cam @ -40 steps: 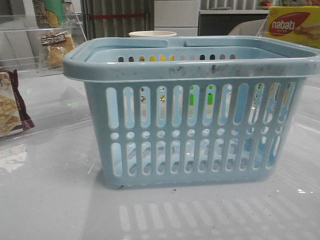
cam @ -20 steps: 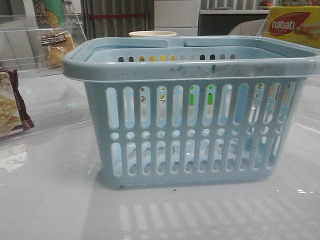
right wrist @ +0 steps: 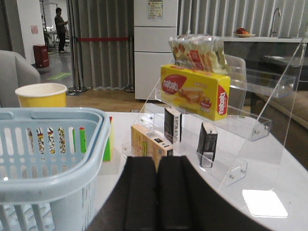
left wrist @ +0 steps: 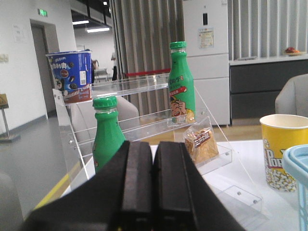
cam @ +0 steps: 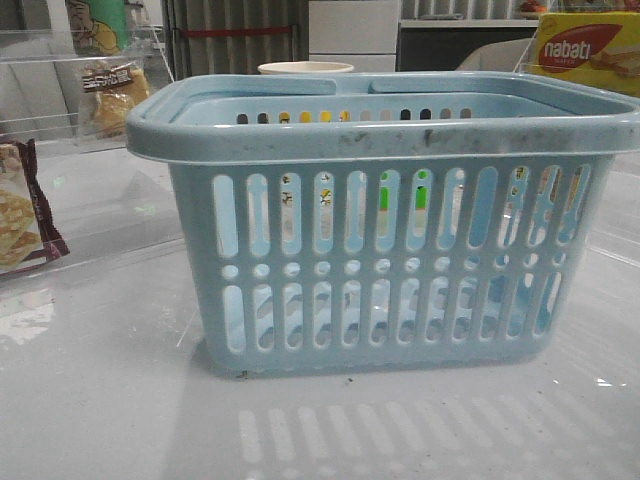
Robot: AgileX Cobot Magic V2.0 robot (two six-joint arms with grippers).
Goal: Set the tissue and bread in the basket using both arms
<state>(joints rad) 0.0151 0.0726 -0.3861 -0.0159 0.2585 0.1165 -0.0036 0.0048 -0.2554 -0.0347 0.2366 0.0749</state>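
The light-blue basket [cam: 380, 135] stands in the middle of the table, and nothing shows inside it through its slots. It also shows in the right wrist view [right wrist: 48, 144] and at the edge of the left wrist view [left wrist: 298, 166]. The bread [cam: 112, 95], golden-brown in a clear bag, sits on the acrylic shelf at back left; it also shows in the left wrist view [left wrist: 201, 143]. A bundle of small wrapped packs [right wrist: 197, 50], perhaps the tissue, lies on the yellow nabati box. My left gripper [left wrist: 154, 159] is shut and empty. My right gripper [right wrist: 158, 168] is shut and empty beside the basket. Neither gripper shows in the front view.
Acrylic stepped shelves stand at both sides. The left one holds two green bottles [left wrist: 182, 82], a blue cup [left wrist: 72, 74] and a maroon-edged cracker pack [cam: 22, 210]. The right one holds the nabati box [right wrist: 195, 91], a tan box [right wrist: 149, 142] and dark packs [right wrist: 207, 142]. A yellow popcorn cup [left wrist: 283, 149] stands behind the basket.
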